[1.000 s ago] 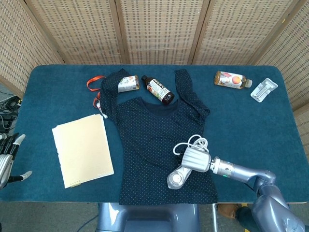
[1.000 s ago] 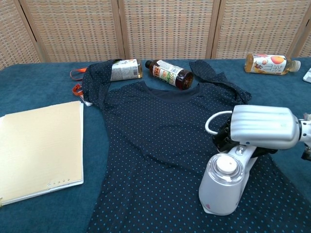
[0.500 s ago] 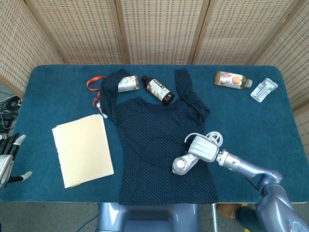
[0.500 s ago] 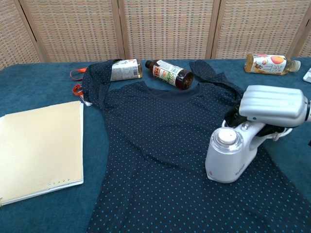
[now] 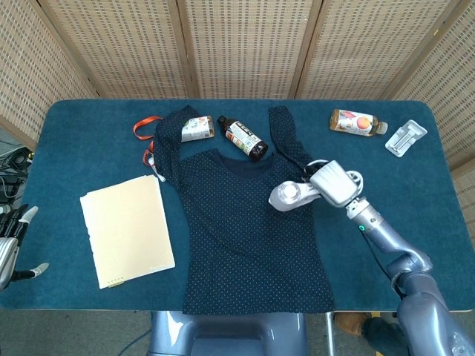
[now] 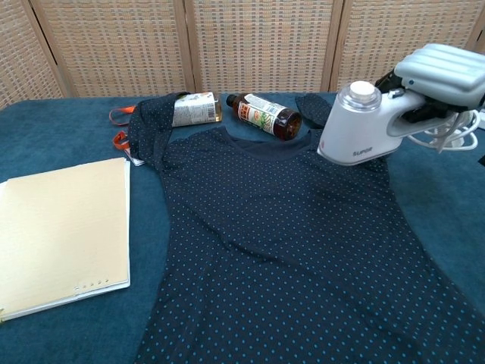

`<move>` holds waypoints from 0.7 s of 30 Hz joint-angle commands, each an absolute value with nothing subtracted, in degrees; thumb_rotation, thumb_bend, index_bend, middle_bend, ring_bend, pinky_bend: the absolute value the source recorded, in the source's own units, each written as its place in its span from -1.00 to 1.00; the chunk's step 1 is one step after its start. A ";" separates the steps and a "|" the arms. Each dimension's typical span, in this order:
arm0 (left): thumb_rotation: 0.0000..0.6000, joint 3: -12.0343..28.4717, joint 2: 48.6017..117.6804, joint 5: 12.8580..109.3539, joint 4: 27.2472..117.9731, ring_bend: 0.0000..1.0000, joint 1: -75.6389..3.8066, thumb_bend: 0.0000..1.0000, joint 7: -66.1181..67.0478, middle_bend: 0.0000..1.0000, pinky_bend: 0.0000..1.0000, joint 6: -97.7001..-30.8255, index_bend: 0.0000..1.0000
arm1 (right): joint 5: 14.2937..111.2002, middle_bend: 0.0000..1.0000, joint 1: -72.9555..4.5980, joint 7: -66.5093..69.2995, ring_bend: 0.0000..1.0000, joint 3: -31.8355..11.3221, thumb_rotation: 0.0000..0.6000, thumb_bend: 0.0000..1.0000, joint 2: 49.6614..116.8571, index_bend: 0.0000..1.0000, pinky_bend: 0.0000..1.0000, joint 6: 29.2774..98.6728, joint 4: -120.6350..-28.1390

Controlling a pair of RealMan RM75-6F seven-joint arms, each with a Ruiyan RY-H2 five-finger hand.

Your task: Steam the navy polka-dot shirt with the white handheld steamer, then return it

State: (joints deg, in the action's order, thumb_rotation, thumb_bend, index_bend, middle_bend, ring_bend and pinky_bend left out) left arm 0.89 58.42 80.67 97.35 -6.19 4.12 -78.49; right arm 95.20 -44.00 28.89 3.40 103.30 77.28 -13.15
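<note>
The right hand [image 5: 332, 182] grips the white steamer [image 6: 362, 129], its head over the polka-dot shirt [image 5: 245, 230]. The left hand [image 5: 11, 241], far off, hangs open-fingered.

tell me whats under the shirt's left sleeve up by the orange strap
A bottle with a white label pokes out from under the navy polka-dot shirt sleeve. Only its label end shows; the rest is covered, so I can't tell what else lies beneath.

The right hand [image 5: 331, 182] has a ribbed silver-grey shell on a metallic silver-blue arm with a green dot. The left hand [image 5: 10, 239] shows black fingers, pale tips.
</note>
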 commanded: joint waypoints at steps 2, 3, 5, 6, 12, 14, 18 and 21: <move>1.00 0.90 58.40 80.64 97.38 -1.00 -6.18 -1.00 4.06 -1.00 -1.00 -78.48 -1.00 | 91.45 0.25 -43.46 26.56 0.37 0.47 1.00 1.00 102.96 0.62 1.00 70.54 -11.89; 1.00 0.89 58.40 80.64 97.39 -1.00 -6.18 -1.00 4.10 -1.00 -1.00 -78.48 -1.00 | 90.90 0.25 -43.11 25.61 0.37 0.18 1.00 1.00 103.13 0.61 1.00 68.82 -11.60; 1.00 0.87 58.43 80.67 97.46 -1.00 -6.21 -1.00 4.20 -1.00 -1.00 -78.42 -1.00 | 90.31 0.25 -42.68 23.64 0.37 -0.01 1.00 1.00 103.41 0.60 1.00 65.86 -11.20; 1.00 0.85 58.44 80.68 97.51 -1.00 -6.23 -1.00 4.24 -1.00 -1.00 -78.39 -1.00 | 90.16 0.25 -42.48 22.77 0.37 0.05 1.00 1.00 103.53 0.59 1.00 64.21 -11.13; 1.00 0.78 58.52 80.76 97.64 -1.00 -6.20 -1.00 4.43 -1.00 -1.00 -78.42 -1.00 | 87.64 0.24 -42.17 17.23 0.36 -1.58 1.00 1.00 104.72 0.58 1.00 56.35 -12.01; 1.00 0.76 58.53 80.69 97.59 -1.00 -6.15 -1.00 4.33 -1.00 -1.00 -78.40 -1.00 | 87.08 0.22 -42.09 16.39 0.35 -1.97 1.00 1.00 104.95 0.56 1.00 55.09 -12.33; 1.00 0.77 58.54 80.68 97.48 -1.00 -6.13 -1.00 4.16 -1.00 -1.00 -78.40 -1.00 | 86.66 -0.05 -41.99 14.68 0.16 -2.23 1.00 0.94 104.96 0.17 0.91 53.82 -13.24; 1.00 0.76 58.53 80.67 97.43 -1.00 -6.14 -1.00 4.13 -1.00 -1.00 -78.36 -1.00 | 86.41 -0.46 -41.98 13.79 -0.29 -2.26 1.00 0.25 104.56 -0.55 0.26 51.97 -13.83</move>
